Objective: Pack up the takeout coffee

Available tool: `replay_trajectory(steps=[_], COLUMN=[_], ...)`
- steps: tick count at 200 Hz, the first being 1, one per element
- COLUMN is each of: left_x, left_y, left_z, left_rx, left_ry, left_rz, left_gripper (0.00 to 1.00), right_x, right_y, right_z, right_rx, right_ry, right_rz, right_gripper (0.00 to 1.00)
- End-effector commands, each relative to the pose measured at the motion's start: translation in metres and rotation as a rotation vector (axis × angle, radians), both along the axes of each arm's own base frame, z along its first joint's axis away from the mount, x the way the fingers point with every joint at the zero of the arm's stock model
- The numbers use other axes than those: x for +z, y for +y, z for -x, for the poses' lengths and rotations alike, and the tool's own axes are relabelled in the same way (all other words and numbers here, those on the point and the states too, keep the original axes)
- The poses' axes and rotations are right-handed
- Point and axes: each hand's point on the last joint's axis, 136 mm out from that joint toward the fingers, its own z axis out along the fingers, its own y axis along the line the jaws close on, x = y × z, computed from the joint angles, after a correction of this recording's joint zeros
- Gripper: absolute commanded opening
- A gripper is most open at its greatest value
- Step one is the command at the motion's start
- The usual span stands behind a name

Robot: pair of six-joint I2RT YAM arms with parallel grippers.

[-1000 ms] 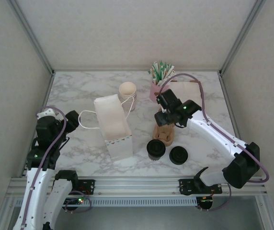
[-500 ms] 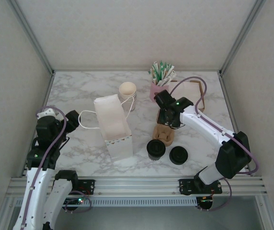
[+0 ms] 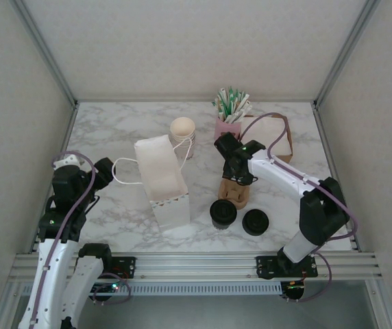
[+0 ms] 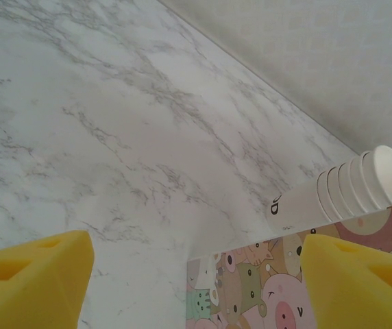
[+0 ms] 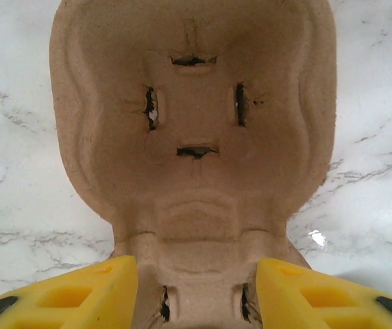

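The takeout coffee [image 3: 223, 213], a small cup under a round black lid, stands near the table's front, just right of the white paper bag [image 3: 162, 181]. Directly behind it lies a brown pulp cup carrier [image 3: 237, 193]. My right gripper [image 3: 234, 175] is low over the carrier's far half. In the right wrist view the carrier [image 5: 192, 137] has an empty well, and my right gripper [image 5: 196, 291] is open, its yellow fingers [image 5: 79, 295] still above the carrier. My left gripper [image 3: 104, 168] hovers open at the left, holding nothing.
A loose black lid piece [image 3: 255, 221] lies right of the coffee. A stack of cream cups [image 3: 182, 130] stands behind the bag, a pink pot of sticks [image 3: 229, 116] and a brown sheet [image 3: 273, 136] farther back. The left wrist view shows the bag's cartoon print [image 4: 264, 288].
My right arm swung left and lowered, bringing its gripper down toward the cup carrier. The left arm, coffee, bag and lid have not moved.
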Motion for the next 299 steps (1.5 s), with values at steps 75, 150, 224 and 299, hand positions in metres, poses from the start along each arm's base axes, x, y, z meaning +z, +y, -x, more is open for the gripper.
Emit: replay_trajectory(steps=[75,150,224,299], left_x=[0.004,0.004,0.003,0.003], left_y=[0.004,0.004,0.005,0.005], left_z=[0.001,0.000,0.000,0.000], left_rx=[0.014,0.015,0.017,0.017], left_ry=[-0.004,-0.001,0.001,0.001], left_rz=[-0.014,-0.013,-0.013,-0.016], left_gripper=[0.79,0.79,0.79,0.79], right_x=[-0.012,-0.011,-0.018,-0.009], right_y=[-0.002,-0.001,0.004,-0.002], right_z=[-0.012,-0.019,-0.014,-0.009], right_rx=[0.040,0.095,0.151,0.153], right_ry=[-0.020,-0.042,-0.016,-0.038], right_rz=[0.086,0.109,0.079,0.064], right_gripper=[0.50,0.48,0.49,0.49])
